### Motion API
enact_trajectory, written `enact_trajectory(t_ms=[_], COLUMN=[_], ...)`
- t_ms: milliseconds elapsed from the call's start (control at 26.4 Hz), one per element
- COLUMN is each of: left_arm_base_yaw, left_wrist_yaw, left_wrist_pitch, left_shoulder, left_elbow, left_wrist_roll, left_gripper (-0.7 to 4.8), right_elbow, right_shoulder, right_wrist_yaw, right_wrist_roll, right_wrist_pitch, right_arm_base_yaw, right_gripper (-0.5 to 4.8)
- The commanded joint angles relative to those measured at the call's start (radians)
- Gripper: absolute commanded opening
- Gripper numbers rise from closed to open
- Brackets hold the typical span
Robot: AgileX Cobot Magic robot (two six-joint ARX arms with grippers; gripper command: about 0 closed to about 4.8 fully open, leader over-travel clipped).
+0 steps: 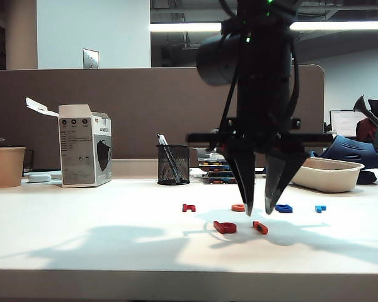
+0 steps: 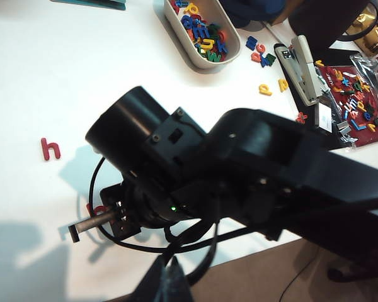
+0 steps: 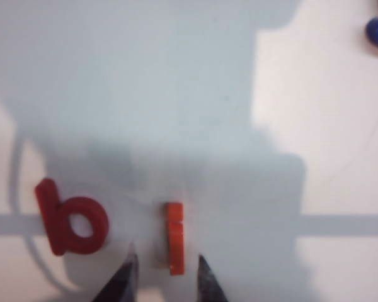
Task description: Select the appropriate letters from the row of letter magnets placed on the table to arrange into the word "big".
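Note:
My right gripper (image 1: 258,211) hangs point-down over the middle of the table (image 1: 82,239), open. Just in front of its tips the thin orange-red bar (image 1: 260,227) lies flat, with the dark red ring-and-stem letter (image 1: 225,227) to its left. In the right wrist view the bar (image 3: 174,238) rests on the table between the open gripper (image 3: 166,269) tips, touching neither, beside the red letter (image 3: 72,217). The dark blue looped letter (image 1: 283,208) stays in the row behind. My left gripper (image 2: 167,283) sits high above the right arm (image 2: 239,170), fingers together.
A dark red "h" (image 1: 188,207), an orange ring (image 1: 238,207) and a light blue piece (image 1: 320,208) lie in the back row. A mesh pen cup (image 1: 173,165), a box (image 1: 85,146), a paper cup (image 1: 7,167) and a white tray (image 1: 327,174) stand behind.

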Motion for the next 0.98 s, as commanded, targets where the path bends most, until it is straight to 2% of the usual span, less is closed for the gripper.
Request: enact_trajectory(t_ms=[38, 151, 189, 303, 492, 795, 984], left_arm_base_yaw=[-0.002, -0.002, -0.002, -0.002, -0.002, -0.002, -0.002], left_wrist_yaw=[-0.003, -0.003, -0.003, -0.003, -0.003, -0.003, -0.003], left_wrist_pitch=[0.009, 0.009, 0.009, 0.009, 0.009, 0.009, 0.009], left_shoulder=[-0.003, -0.004, -0.003, -0.003, -0.003, -0.003, -0.003], left_elbow=[0.002, 0.002, 0.002, 0.002, 0.002, 0.002, 0.002], left_wrist_roll=[0.001, 0.001, 0.001, 0.001, 0.001, 0.001, 0.001], left_gripper=[-0.05, -0.05, -0.05, -0.05, -0.05, -0.05, -0.05], right_elbow=[0.002, 0.002, 0.002, 0.002, 0.005, 0.028, 0.028], right_shoulder=[-0.004, -0.005, -0.007, -0.02, -0.051, -0.05, -0.049], right_wrist_yaw=[0.018, 0.014, 0.015, 0.016, 0.086, 0.074, 0.03], right_wrist_roll=[0.0, 0.0, 0.0, -0.001, -0.007, -0.042, -0.106], right_wrist_pitch=[-0.013, -0.024, -0.027, -0.026, 0.021, 0.112, 0.179], right_arm_base_yaw=[-0.002, -0.003, -0.003, -0.004, -0.027, -0.15, -0.203], right_gripper=[1.26, 2.18, 2.3, 2.31, 2.3, 2.3, 2.3])
